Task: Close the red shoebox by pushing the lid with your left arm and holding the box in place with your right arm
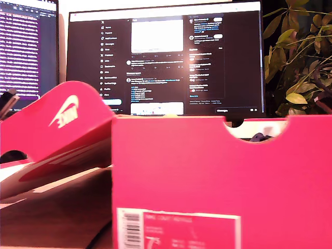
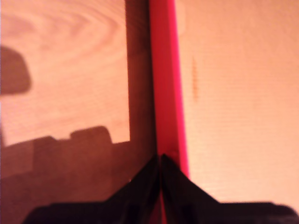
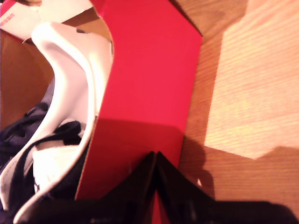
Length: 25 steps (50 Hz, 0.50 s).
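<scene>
The red shoebox [image 1: 207, 166] fills the exterior view's right and middle, its end wall toward the camera. Its red lid [image 1: 57, 124] with a white logo stands tilted open at the exterior view's left. In the first wrist view my first gripper [image 2: 160, 161] is shut, its tips meeting at the lid's red rim [image 2: 166, 84], with the tan inner face [image 2: 243, 93] beside it. My second gripper [image 3: 154, 156] is shut too, its tips over the box's red wall [image 3: 145, 79]. A white and navy shoe [image 3: 70, 70] lies inside the box.
The box rests on a wooden table [image 3: 252, 93]. Behind it stand a large monitor [image 1: 166, 57], a second screen [image 1: 26, 46] and a leafy plant [image 1: 301, 62]. A dark object [image 1: 8, 101] shows behind the lid at the exterior view's left edge.
</scene>
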### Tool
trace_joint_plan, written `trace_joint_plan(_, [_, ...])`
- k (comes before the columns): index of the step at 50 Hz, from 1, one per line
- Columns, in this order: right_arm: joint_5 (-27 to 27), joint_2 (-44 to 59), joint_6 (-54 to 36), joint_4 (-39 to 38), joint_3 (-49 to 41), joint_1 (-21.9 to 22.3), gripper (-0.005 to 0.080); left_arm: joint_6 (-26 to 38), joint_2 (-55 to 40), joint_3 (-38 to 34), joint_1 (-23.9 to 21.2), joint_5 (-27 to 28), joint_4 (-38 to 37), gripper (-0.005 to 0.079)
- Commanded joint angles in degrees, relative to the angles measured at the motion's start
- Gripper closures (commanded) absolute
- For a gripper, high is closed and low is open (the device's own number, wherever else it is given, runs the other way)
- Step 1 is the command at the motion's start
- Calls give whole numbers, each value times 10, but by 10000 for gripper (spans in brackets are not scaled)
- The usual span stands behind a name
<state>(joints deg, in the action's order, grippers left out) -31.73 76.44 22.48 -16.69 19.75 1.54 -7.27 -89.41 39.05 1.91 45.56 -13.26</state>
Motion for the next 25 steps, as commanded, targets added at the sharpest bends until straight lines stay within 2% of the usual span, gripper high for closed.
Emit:
trace_joint_plan(1, [-10, 3, 0, -7, 7, -27, 764, 4, -7, 4, -10, 15, -5, 762])
trace_joint_plan(16, [-9, 3, 3, -10, 7, -64, 764, 9, -7, 29, -9, 21, -9, 762])
trace_joint_plan(25, [-8, 3, 2, -10, 7, -64, 764, 15, -6, 89, -9, 39, -63, 762])
